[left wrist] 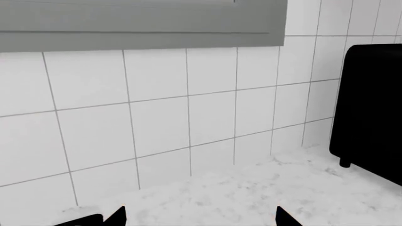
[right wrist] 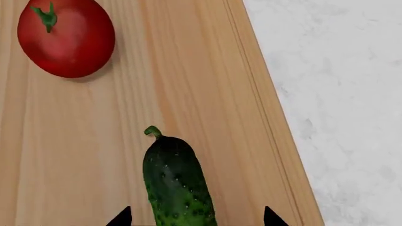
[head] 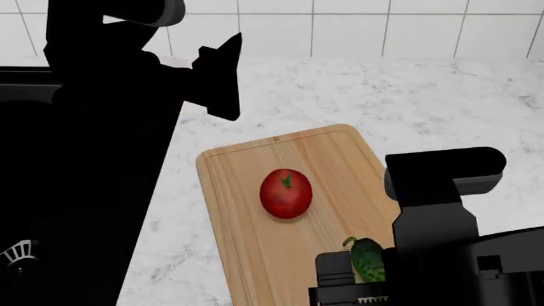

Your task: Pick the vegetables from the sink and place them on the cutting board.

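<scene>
The red tomato (head: 286, 193) lies in the middle of the wooden cutting board (head: 246, 255); it also shows in the right wrist view (right wrist: 66, 37). The dark-green cucumber (head: 368, 258) lies on the board's near right part. In the right wrist view the cucumber (right wrist: 179, 183) lies between the wide-apart tips of my right gripper (right wrist: 197, 217), which is open and not touching it. My left gripper (head: 223, 76) is raised over the counter near the black sink (head: 51, 268). It is open and empty, facing the tiled wall (left wrist: 199, 217).
The white marble counter (head: 408, 95) runs behind and right of the board. A black appliance (left wrist: 370, 117) stands on the counter against the tiled wall (left wrist: 163, 117), to the right of a grey cabinet (left wrist: 138, 23). The sink's metal drain (head: 17, 252) shows at lower left.
</scene>
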{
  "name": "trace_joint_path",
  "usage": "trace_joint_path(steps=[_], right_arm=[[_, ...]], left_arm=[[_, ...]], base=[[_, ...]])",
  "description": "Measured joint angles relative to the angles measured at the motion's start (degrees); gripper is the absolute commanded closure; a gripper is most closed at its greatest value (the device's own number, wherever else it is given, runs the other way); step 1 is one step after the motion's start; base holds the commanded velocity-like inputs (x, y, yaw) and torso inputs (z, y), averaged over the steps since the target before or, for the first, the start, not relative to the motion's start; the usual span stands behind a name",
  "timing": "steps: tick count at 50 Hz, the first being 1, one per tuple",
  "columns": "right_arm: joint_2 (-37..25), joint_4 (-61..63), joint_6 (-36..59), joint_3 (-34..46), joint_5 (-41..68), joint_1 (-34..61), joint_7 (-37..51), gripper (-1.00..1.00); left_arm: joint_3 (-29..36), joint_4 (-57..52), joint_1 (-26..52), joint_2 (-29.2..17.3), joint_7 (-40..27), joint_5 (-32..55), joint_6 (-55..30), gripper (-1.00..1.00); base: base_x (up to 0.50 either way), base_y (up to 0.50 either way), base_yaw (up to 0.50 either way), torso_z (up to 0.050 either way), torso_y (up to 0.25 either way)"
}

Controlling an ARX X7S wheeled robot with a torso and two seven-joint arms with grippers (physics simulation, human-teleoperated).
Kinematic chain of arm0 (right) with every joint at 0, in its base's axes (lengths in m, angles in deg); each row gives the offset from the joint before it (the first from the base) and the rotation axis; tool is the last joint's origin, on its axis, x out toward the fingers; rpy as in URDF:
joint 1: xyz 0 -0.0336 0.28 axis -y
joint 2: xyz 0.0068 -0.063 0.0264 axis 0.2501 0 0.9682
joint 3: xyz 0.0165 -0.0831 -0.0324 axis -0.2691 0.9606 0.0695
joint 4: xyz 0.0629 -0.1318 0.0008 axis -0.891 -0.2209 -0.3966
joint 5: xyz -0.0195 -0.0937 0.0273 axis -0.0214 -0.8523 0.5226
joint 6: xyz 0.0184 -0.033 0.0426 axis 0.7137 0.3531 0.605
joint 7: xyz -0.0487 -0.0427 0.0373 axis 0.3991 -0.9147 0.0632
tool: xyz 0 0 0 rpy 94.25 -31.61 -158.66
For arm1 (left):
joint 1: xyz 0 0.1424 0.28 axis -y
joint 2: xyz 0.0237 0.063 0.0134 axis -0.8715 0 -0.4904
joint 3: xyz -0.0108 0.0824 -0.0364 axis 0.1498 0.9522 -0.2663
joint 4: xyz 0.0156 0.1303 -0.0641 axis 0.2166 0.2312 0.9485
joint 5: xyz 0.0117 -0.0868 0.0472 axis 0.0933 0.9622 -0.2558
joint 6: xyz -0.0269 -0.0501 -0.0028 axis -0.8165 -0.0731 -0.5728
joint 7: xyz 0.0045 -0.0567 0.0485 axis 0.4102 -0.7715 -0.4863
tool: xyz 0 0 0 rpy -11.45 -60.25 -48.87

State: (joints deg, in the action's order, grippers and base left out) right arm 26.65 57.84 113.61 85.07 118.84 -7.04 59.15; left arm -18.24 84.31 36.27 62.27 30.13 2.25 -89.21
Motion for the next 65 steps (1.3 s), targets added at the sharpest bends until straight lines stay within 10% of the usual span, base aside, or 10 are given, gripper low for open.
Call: trace_joint_path(steps=[33, 65], right_arm=[[1.4, -1.2, 2.3, -3.1, -6.7, 14.4, -1.3, -1.00], [-3.9, 29.6, -21.7, -14.3, -55.1, -9.9, -14.0, -1.00]], left_arm=[[0.3, -2.3, -1.1, -1.2, -1.9, 1.0, 0.7, -1.00], [-1.5, -33.4, -24.1, -10.2, -18.1, -7.5, 11.1, -1.00]], base=[[0.00, 0.00, 0.00, 0.000, 0.000], [0.00, 0.00, 0.00, 0.000, 0.000]])
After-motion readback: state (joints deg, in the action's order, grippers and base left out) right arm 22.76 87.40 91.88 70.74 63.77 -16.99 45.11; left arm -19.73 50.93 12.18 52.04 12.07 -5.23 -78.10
